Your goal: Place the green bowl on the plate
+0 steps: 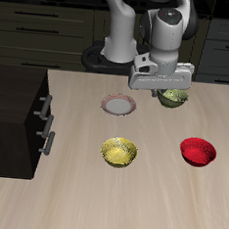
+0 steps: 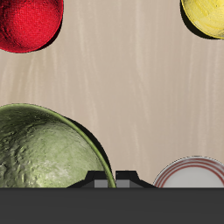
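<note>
The arm reaches forward over the back part of the table (image 1: 148, 203), its pincer (image 1: 169, 91) hanging right above the green bowl (image 1: 172, 97). In the exterior view the wrist housing covers only the back edge of the bowl — its inside, near rim and part of the side show below it. Whether the pincer is open or closed cannot be told: only the fingertips show, at the bottom of the wrist view, and no contact with the bowl can be seen.

The green bowl sits on the wood, not on the plate (image 1: 118, 105). The plate lies beside it, apart, about as far back on the table, and nothing rests on it. In the wrist view the green bowl (image 2: 44, 149) fills much of the frame, its pale speckled inside showing, with the plate (image 2: 192, 172) just beside it, cut off by the dark body of the camera mount.

Nearer the front edge stand two more bowls, well apart from each other — a yellow bowl (image 1: 120, 151) in front of the plate and a red bowl (image 1: 198, 151) in front of the green one. Both also appear in the wrist view, each cropped: red bowl (image 2: 28, 22), yellow bowl (image 2: 206, 16). A dark cabinet (image 1: 17, 123) with three handles stands at the table's side.
</note>
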Controlling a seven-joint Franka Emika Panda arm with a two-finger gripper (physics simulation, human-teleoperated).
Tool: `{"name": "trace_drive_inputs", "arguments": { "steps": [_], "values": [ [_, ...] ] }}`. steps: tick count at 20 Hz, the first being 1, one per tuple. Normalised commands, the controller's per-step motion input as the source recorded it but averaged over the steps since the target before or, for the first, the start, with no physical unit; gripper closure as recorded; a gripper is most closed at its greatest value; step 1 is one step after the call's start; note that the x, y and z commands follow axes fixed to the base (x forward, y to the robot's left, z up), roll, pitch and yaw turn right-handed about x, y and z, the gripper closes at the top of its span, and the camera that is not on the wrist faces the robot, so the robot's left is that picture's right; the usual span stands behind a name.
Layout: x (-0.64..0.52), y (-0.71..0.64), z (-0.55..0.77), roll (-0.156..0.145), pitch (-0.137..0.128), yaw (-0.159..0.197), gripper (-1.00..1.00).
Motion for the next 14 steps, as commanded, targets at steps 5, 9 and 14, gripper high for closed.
{"name": "trace_drive_inputs", "arguments": {
  "steps": [5,9,14],
  "values": [
    [-0.04,-0.06,-0.02,-0.010,-0.003,0.000,1.00],
    [-0.08,0.01,0.01,0.005,0.001,-0.017,1.00],
    [-0.18,0.00,0.05,-0.014,-0.011,0.013,1.00]
  ]
}}
